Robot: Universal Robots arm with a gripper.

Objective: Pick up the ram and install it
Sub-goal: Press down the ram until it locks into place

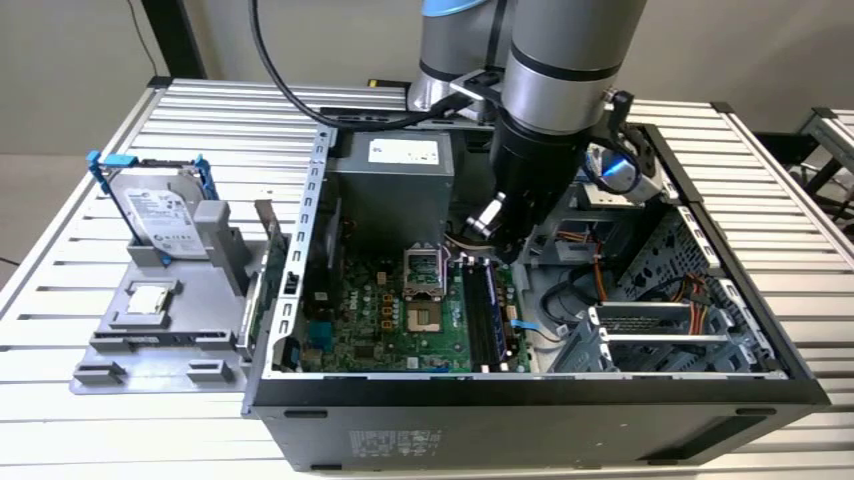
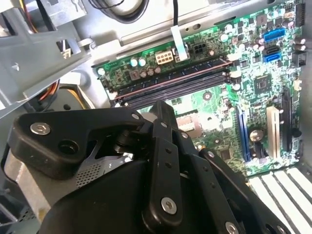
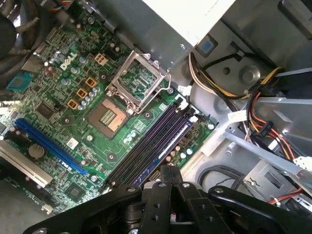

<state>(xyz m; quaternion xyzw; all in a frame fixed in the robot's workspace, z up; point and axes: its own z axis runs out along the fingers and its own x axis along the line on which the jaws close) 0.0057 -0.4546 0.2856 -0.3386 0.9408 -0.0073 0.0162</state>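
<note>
The ram (image 3: 163, 148) is a long thin stick standing on edge in the bank of black memory slots (image 3: 146, 146), in the slot nearest the board's edge beside the cables. It also appears as the ram (image 1: 499, 312) in the exterior view and the ram (image 2: 173, 68) in the second wrist view. My gripper (image 1: 489, 226) hangs inside the open computer case, just above the far end of the slots. In both wrist views its black fingers (image 3: 168, 170) meet at the tip with nothing between them, a short way above the board; the gripper (image 2: 163, 108) looks shut.
The open CPU socket (image 1: 420, 290) lies beside the slots, with the grey power supply (image 1: 394, 165) behind it. Cable bundles (image 3: 263, 122) and the drive cage (image 1: 667, 330) crowd the exterior view's right. A hard drive with blue rails (image 1: 167, 215) stands on a grey holder outside the case.
</note>
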